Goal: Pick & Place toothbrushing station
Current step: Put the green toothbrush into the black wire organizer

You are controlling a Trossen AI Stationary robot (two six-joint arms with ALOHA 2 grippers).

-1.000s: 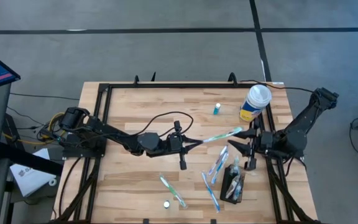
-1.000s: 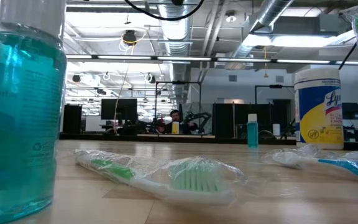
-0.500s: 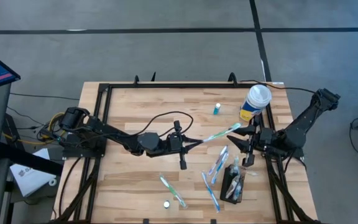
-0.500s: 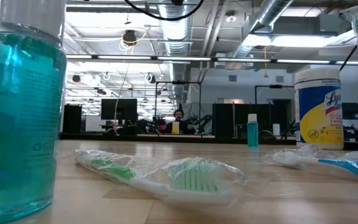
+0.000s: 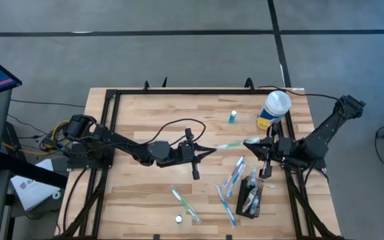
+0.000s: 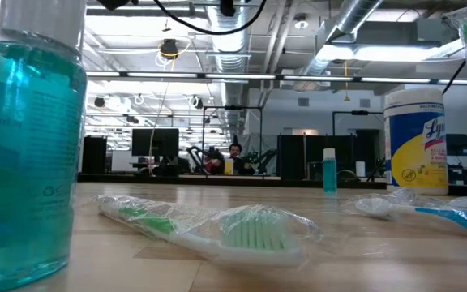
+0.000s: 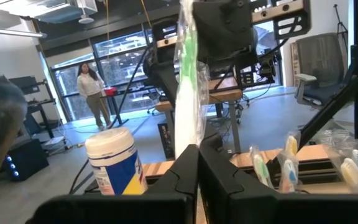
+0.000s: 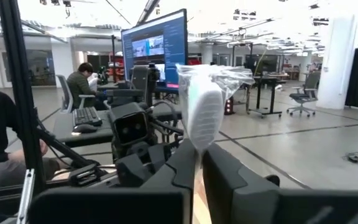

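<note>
Right gripper [image 5: 254, 143] has just clamped onto the bristle end of the wrapped toothbrush [image 5: 231, 145]; a second ago its fingers stood wide apart around that end. Left gripper [image 5: 204, 150] is clenched on the handle end, so the toothbrush now spans both grippers, clear of the table [image 5: 132, 193]. Both wrist views confirm a firm pinch at each end.

Assessment: this is a handover at the point of transfer. The left gripper must let go before the right can carry the toothbrush away; any pull before that would strain the wrapper or twist the grip.

Station [image 5: 251, 199] sits at 6 o'clock from the right gripper, near the table's front edge, already holding items. Loose brushes [image 5: 233, 175] lie between, at 7 o'clock, just beside the station; a descent should come from above, not by sweeping across.

Canister [image 5: 274, 109] stands at 1 o'clock, close to the right arm's wrist, limiting any swing that way. Small bottle [image 5: 233, 117] is at 11 o'clock, apart. More brushes [image 5: 185, 204] lie farther off at 8 o'clock. Open wood lies at 9 to 10 o'clock, behind the left arm.
</note>
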